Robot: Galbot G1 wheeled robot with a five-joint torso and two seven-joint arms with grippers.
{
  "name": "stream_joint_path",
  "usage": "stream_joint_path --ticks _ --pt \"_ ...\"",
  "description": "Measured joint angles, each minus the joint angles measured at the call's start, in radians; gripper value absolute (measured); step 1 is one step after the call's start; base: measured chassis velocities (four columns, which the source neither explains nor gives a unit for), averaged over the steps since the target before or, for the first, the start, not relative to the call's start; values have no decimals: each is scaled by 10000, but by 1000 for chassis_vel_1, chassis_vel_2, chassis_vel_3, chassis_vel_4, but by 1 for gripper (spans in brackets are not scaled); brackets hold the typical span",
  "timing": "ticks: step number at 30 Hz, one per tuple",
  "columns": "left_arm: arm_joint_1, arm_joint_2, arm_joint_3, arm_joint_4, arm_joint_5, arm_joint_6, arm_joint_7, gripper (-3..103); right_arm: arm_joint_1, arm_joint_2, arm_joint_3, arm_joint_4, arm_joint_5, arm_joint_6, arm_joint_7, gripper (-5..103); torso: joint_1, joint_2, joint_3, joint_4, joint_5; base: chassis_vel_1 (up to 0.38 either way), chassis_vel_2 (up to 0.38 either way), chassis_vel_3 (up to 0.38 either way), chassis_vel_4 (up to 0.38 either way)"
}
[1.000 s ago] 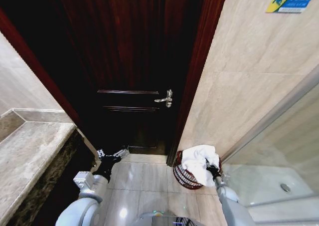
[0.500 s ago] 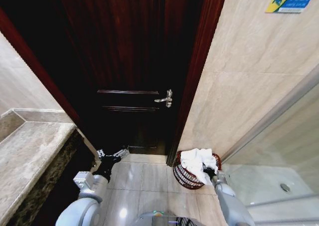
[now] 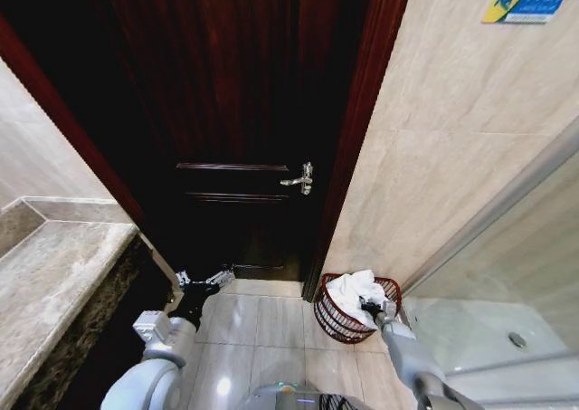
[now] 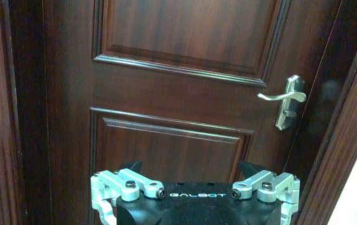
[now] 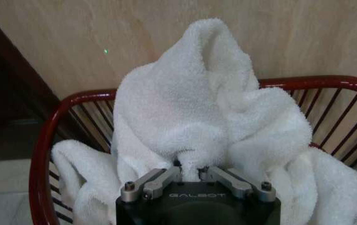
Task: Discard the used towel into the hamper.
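The white towel [image 3: 351,289] hangs bunched inside the reddish-brown openwork hamper [image 3: 331,319], which stands on the floor against the beige wall by the door frame. My right gripper [image 3: 371,309] is over the hamper's near side, shut on a fold of the towel. In the right wrist view the towel [image 5: 203,117] rises in a peak from the pinch of the gripper [image 5: 192,169], with its ends draped down inside the hamper's red rim [image 5: 45,140]. My left gripper [image 3: 204,280] is held open, with nothing in it, low in front of the door; its own view shows it too [image 4: 191,167].
A dark wooden door [image 3: 237,138] with a silver lever handle [image 3: 301,180] is straight ahead. A stone counter [image 3: 54,283] runs along the left. A glass shower partition [image 3: 507,283] and tray are on the right. Tiled floor [image 3: 262,324] lies between.
My right gripper has moved down and toward the hamper's middle, and the towel has sunk lower into the hamper. The left arm has not moved.
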Motion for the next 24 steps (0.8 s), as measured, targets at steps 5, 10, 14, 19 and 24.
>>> stream_joint_path --ticks 5,10,14,19,24 --pt "0 0 0 0 0 0 0 100 96 -54 -8 -207 -146 -75 58 6 0 0 0 1 1 0 0 0 0" --pt "0 0 0 0 0 0 0 100 128 -86 21 -433 18 -140 176 6 0 0 0 3 1 0 0 0 0" --pt "0 0 0 0 0 0 0 100 -181 -57 -16 -49 258 -103 180 6 0 0 0 2 0 0 0 0 0" --pt "0 0 0 0 0 0 0 100 -681 -29 -31 557 566 35 168 6 0 0 0 2 1 0 0 0 0" --pt "0 -1 0 1 0 0 0 100 -1189 -63 -46 1224 703 57 0 6 0 -3 -1 2 -1 0 0 0 0"
